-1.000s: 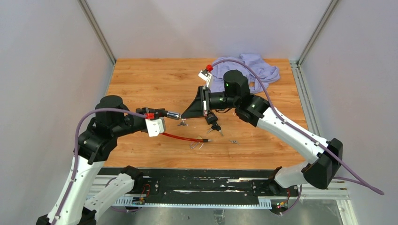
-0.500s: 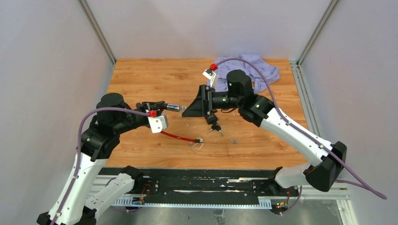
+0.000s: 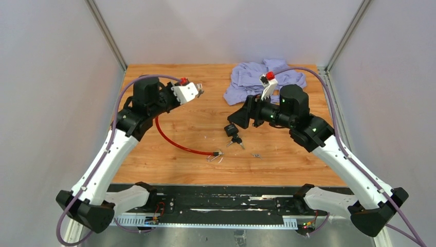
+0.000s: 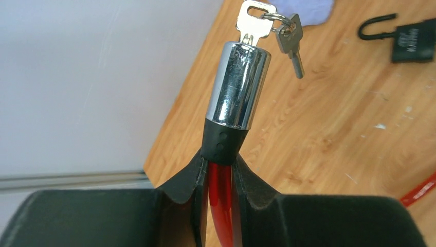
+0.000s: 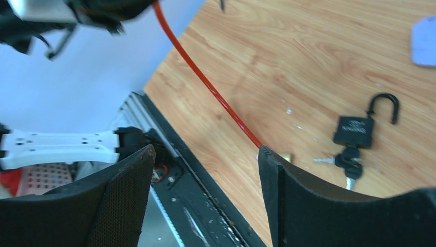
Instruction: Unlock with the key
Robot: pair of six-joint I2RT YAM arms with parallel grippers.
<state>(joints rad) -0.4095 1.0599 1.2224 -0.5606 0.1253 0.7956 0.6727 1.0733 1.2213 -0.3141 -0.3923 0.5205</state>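
Left wrist view: the left gripper point(image 4: 220, 172) has its black fingers closed tight on the red plastic-coated cable point(image 4: 221, 206) just below a black collar. Above the collar stands the chrome cylinder lock point(image 4: 238, 85), tilted slightly. A silver key point(image 4: 252, 18) sits in the cylinder's top end with its head and a short stretch of its blade showing and the rest hidden inside. A second small silver key point(image 4: 291, 45) hangs from the ring beside it. How far the inserted key is turned cannot be told.

From the top camera, the lock is held in the air over the far left part of the wooden table point(image 3: 298, 159). The cable curves down and across the boards to its free end near the middle. That end lies beside something with thin wire loops, too small to make out.

The right gripper point(image 5: 205, 152) has its fingers spread wide with nothing between them, and it hovers above the table. Beyond them lies a black padlock point(image 5: 355, 129) with its shackle swung open. Dark-headed keys point(image 5: 348, 157) lie against its lower edge, partly cut off by the right finger. A small brass-coloured piece peeks out behind that finger, mostly hidden. A crumpled lilac cloth point(image 3: 257, 77) lies at the far edge of the table.
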